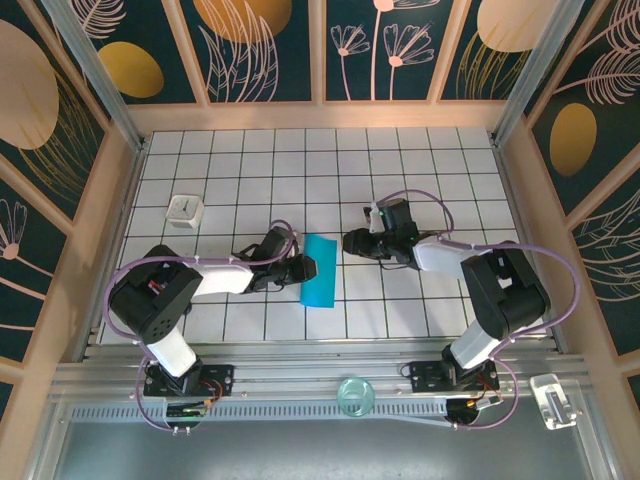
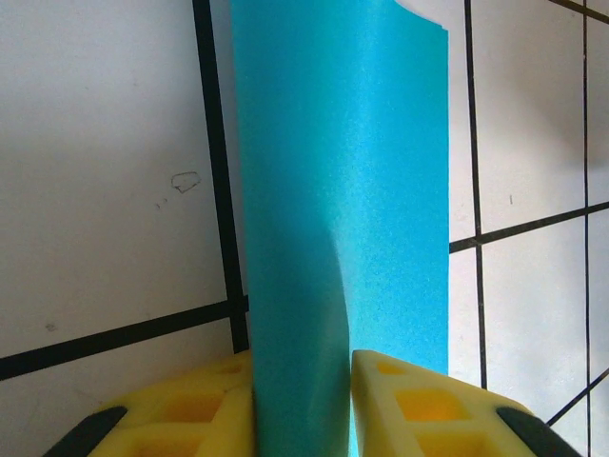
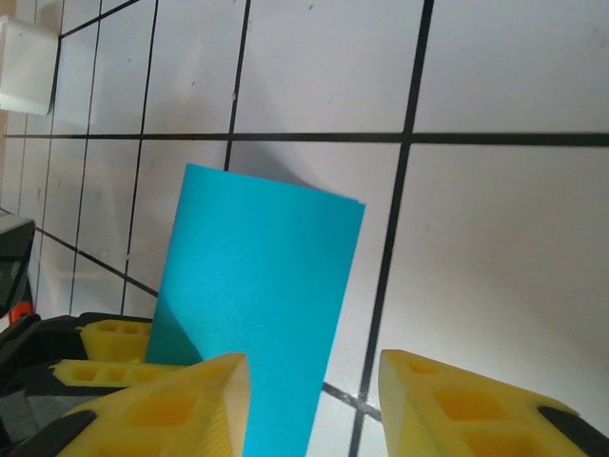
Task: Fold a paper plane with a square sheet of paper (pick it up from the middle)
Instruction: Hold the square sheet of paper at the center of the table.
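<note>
The sheet of paper (image 1: 320,270) sat at the centre of the top view as a narrow teal rectangle. It appeared folded double, though the layers could not be confirmed. Its long axis ran up and down the frame, and its short upper edge pointed toward the far wall.

The left arm lay low, reaching rightward. The left gripper (image 1: 303,268) was part open at the sheet's left long edge, with the yellow fingers (image 2: 205,409) apart on either side of it.

The right arm was bent back toward centre. The right gripper (image 1: 352,243) stood with its jaws apart just beside the sheet's upper right corner, grasping nothing.

A white cube (image 1: 185,210) rested upper left on the grid table (image 1: 400,160).
</note>
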